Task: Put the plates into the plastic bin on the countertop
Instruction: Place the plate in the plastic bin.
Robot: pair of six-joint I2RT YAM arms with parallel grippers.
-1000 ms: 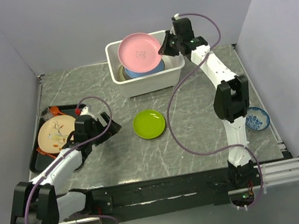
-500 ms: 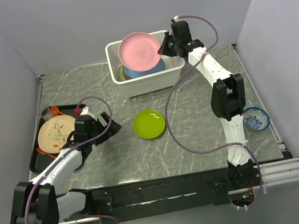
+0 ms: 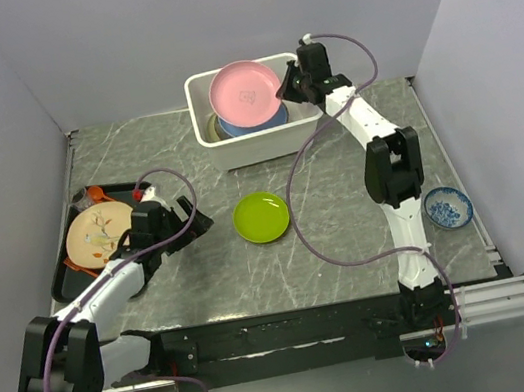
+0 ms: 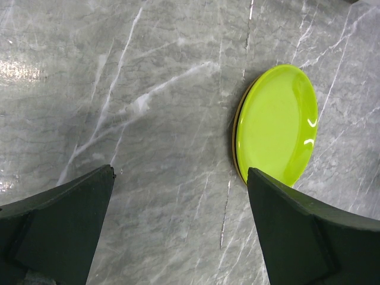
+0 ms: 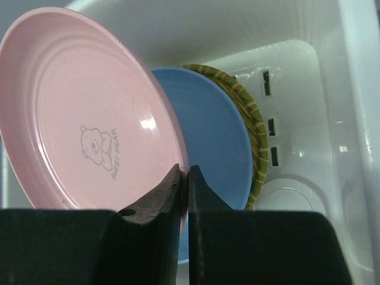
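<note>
- Pink is the one in hand: the pink round plastic plate [image 3: 244, 94] with a small bear print is not yet set down. The right gripper [image 3: 291, 84] is pinched tight on its rim and holds it tilted over the white rectangular plastic bin [image 3: 264, 147] at the far edge of the dark grey marble-look countertop [image 3: 350, 231].
- Inside the bin lie a blue round plate [image 3: 251, 124] and, beneath it, a yellow-green woven disc [image 5: 254, 127]. I cannot tell whether the pink plate touches the blue one.
- A lime green round plate [image 3: 262, 216] lies flat near the countertop's middle, outside the bin. I judge the task partly done: at least two in, one going in, one left.
- The left gripper [image 3: 195, 218] has its jaws spread wide and holds nothing. It sits between the green plate and the flat black tray [image 3: 62, 282] at the left edge.
- That tray carries a peach flower-patterned plate [image 3: 96, 233].
</note>
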